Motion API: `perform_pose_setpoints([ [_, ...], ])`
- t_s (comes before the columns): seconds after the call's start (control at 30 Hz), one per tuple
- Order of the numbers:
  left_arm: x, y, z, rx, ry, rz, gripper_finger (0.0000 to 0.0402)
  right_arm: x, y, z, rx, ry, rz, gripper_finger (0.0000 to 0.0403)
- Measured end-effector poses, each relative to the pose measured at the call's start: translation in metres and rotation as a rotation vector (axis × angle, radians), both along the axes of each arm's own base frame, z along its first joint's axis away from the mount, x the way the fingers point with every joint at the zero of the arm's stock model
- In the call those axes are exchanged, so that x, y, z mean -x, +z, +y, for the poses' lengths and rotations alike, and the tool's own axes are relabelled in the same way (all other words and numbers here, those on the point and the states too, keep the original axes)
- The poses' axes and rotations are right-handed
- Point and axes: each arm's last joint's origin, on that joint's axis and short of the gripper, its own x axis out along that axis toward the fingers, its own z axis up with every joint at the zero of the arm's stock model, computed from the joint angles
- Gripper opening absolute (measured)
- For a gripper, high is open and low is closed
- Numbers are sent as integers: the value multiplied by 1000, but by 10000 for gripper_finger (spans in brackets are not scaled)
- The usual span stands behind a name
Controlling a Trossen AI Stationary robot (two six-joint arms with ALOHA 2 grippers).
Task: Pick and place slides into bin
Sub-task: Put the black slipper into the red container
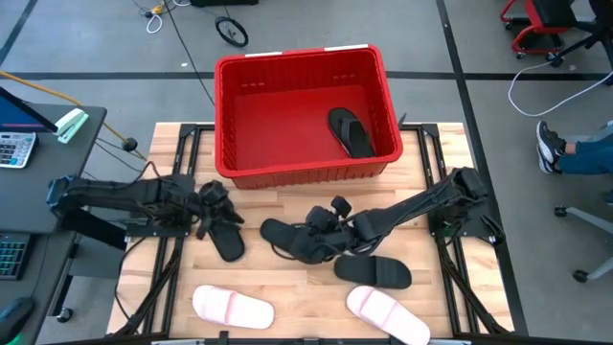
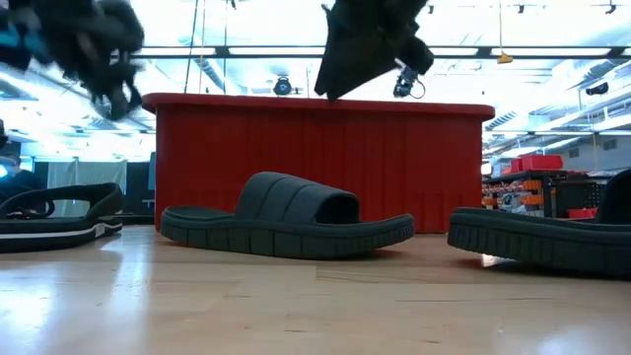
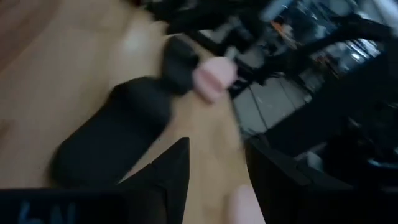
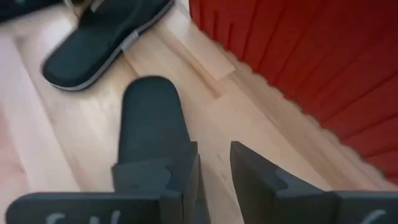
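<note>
The red bin (image 1: 305,115) stands at the table's far middle with one black slide (image 1: 351,132) lying inside it. Three black slides lie flat on their soles on the table: one at the left (image 1: 226,236), one in the middle (image 1: 295,240) and one at the right (image 1: 375,272). Two pale pink slides (image 1: 233,307) (image 1: 386,314) lie near the front edge. My left gripper (image 1: 213,203) hangs open above the left black slide (image 3: 112,140). My right gripper (image 1: 330,218) hangs above the middle black slide (image 4: 151,118), its fingers a narrow gap apart. The low view shows both grippers (image 2: 108,59) (image 2: 370,44) raised clear of the slides.
A desk with a calculator (image 1: 14,149) and keyboard stands past the table's left edge. A seated person's foot (image 1: 551,146) shows past the right edge. Cables and a wheel (image 1: 232,31) lie on the floor behind the bin. Bare wood lies between the black and pink slides.
</note>
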Motion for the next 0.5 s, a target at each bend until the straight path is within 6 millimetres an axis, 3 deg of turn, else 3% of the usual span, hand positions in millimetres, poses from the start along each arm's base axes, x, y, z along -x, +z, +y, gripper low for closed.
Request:
perform_pose_setpoints([
  [0.1, -1, 33, -9, -46, -56, -58, 155, 3, 5, 3, 18, -3, -22, 101],
  [0.23, -2, 57, -22, -118, -58, -7, 135, 6, 6, 11, 30, 13, -26, 101],
  [0.5, -13, 72, -52, -327, -35, 153, 113, 10, 6, 22, 64, 80, -2, 100],
])
